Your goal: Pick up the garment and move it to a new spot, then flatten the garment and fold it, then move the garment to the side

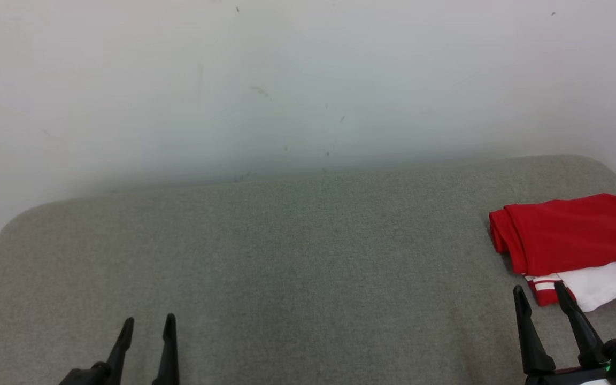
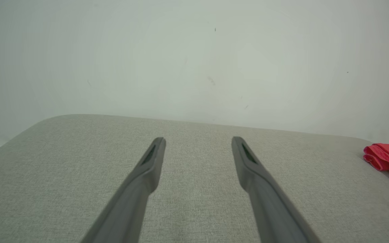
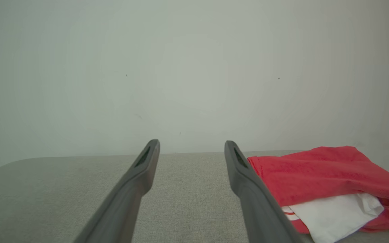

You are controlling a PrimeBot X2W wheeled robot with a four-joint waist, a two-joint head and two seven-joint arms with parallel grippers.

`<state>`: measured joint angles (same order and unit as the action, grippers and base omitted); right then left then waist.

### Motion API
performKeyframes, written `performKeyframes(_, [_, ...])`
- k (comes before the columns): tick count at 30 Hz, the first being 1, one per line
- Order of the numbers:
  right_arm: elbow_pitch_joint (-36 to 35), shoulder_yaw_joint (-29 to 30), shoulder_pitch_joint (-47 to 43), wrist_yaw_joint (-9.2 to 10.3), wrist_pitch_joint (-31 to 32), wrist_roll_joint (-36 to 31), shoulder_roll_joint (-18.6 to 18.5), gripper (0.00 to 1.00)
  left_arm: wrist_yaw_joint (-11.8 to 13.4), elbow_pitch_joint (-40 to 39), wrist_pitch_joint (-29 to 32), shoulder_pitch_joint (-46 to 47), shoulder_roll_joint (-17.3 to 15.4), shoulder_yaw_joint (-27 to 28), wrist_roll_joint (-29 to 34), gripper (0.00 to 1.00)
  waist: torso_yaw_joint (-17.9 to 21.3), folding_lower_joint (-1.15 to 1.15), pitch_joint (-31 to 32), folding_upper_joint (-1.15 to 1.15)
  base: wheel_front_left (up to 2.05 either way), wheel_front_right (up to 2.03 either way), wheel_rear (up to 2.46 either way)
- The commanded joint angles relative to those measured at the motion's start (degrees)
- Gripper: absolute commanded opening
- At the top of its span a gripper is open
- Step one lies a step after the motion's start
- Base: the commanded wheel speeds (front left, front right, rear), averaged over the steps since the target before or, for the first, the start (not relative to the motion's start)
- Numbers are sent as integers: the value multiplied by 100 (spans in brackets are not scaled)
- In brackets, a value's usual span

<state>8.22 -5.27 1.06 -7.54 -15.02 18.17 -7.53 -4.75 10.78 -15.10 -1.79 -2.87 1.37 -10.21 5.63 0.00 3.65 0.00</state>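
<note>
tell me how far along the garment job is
Looks done: the red and white garment lies folded at the right end of the grey surface. In hand: nothing; the left gripper and right gripper are open and empty. Left: seemingly nothing.

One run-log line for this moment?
folded red-and-white fabric garment: right end of grey upholstered surface | left hand: open, empty | right hand: open, empty
</note>
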Motion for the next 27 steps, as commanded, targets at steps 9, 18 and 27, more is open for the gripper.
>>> performKeyframes(9, [111,13,17,13,-15,46,43,100,-13,45,-1,63,-12,-29,-42,100,41,0,-3,0,0,0,0])
performKeyframes(18, [267,21,-51,-1,97,343,96,0,-20,284,152,38,35,37,-401,0,32,0,-14,0,0,0,0])
performKeyframes(27, [300,141,20,0,317,1143,123,0,-49,266,364,111,30,73,-1283,0,-7,0,-38,0,0,0,0])
